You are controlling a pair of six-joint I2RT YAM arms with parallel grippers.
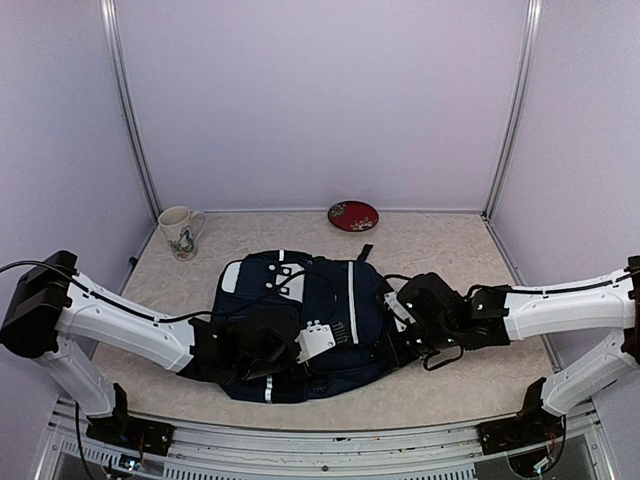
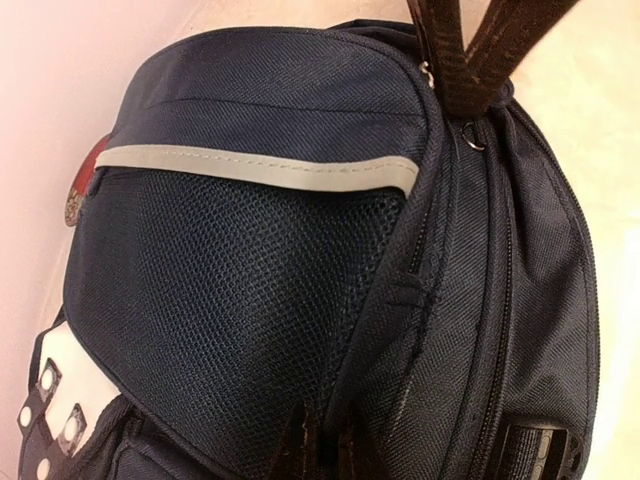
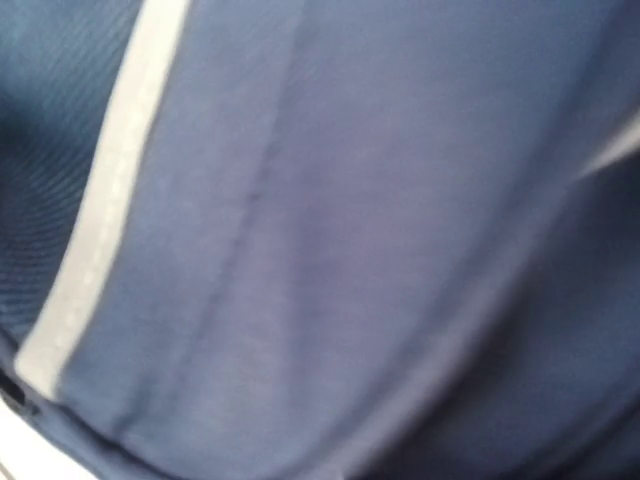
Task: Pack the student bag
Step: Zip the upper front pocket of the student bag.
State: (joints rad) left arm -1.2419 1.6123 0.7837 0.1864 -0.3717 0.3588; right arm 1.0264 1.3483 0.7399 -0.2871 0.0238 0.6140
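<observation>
The student bag [image 1: 322,290] lies flat in the middle of the tabletop [image 1: 450,250], its white patch [image 1: 232,277] toward its left end and a thin white stripe [image 1: 352,300] crossing it nearer its right end.

The left pincer [image 2: 322,445] is down on the bag's near-left part. It is clenched, its dark tips pressed together against the navy cloth at the lower edge of the bag's mesh pocket [image 2: 250,300]. The right pincer's dark fingers reach down to the bag's far end in that wrist view.

The right pincer [image 1: 402,338] is clenched too, hard against the bag's right edge. Its own view is a blur of navy fabric, so I cannot tell whether it has caught any cloth.

Beyond the bag's far-left corner stands a cream mug [image 1: 180,232]. A red dish [image 1: 353,215] sits beyond its far edge.
</observation>
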